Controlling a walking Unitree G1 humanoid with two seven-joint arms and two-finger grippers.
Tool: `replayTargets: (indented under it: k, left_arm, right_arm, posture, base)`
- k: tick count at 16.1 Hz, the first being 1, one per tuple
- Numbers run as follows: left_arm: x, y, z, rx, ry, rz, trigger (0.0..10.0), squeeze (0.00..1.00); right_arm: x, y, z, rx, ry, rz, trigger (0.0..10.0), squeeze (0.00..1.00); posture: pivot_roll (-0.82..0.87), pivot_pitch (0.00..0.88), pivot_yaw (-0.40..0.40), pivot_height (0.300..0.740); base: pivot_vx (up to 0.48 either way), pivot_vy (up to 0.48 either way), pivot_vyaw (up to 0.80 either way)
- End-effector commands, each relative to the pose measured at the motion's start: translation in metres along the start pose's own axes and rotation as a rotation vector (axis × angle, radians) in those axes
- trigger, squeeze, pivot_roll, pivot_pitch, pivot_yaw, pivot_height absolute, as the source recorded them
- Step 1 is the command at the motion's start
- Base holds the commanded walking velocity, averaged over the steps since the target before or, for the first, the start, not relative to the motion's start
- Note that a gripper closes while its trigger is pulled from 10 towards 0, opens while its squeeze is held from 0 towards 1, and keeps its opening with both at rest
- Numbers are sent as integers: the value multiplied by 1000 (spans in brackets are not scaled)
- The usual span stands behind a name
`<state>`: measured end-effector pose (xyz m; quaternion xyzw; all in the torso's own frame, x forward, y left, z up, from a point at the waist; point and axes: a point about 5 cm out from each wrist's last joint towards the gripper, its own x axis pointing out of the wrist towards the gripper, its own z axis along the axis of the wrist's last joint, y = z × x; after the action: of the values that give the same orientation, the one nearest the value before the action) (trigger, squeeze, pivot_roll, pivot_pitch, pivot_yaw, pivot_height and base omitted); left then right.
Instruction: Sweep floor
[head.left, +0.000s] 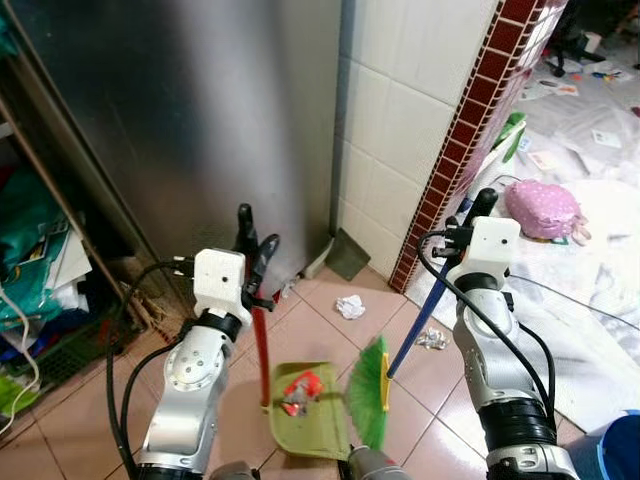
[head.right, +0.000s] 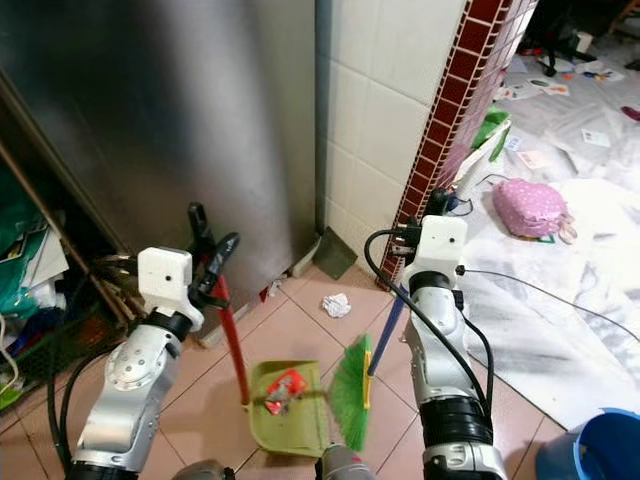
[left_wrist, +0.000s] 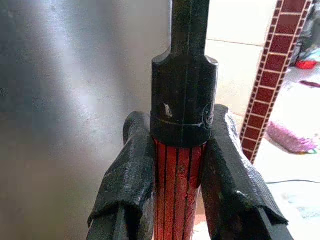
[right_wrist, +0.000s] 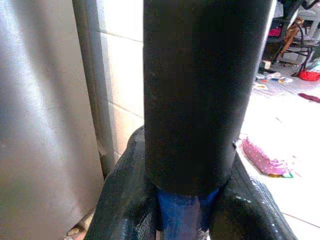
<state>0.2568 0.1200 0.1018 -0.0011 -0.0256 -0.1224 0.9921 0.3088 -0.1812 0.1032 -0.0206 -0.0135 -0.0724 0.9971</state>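
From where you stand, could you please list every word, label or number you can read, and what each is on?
No text is readable.
Red wrapper in the green dustpan: print too small and blurred to read.
Papers on the covered floor beyond the brick-tiled pillar: markings too small to read.
Red dustpan handle and blue broom handle: no lettering visible.
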Motion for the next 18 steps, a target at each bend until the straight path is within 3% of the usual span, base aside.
replayTargets:
  k: [1,8,18]
  left_arm:
    - [1,-1,9,3,-41,-8,10000,0]
    - [1,-2,8,-3,-33,-25,10000,0]
    - [1,-2,7,2,-22,-34,10000,0]
  right_arm:
    - [3,0,5,-24,-28,-9,10000,0]
    - [5,-1,4,-28,-26,-11,10000,0]
    - [6,0,3,-32,-24,-13,10000,0]
  posture:
    - [-18,0,6,740]
    - [-20,0,5,740]
    - [-19,0,8,740]
  base:
    - [0,0,-800]
    - [0,318,-762]
    - [0,357,-515]
